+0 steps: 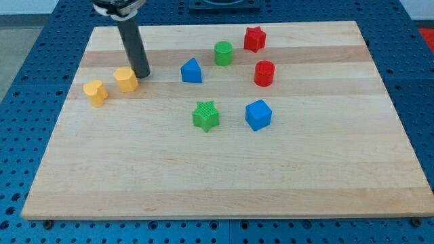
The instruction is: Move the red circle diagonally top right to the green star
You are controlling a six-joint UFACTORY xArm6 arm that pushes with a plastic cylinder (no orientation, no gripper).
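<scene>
The red circle is a short red cylinder at the view's upper right of the wooden board. The green star lies near the middle, down and to the left of the red circle. My tip is at the view's upper left, touching the right side of a yellow hexagon block, far to the left of the red circle and the green star.
A yellow block lies left of the yellow hexagon. A blue triangular block, a green cylinder and a red star lie along the top. A blue cube sits right of the green star.
</scene>
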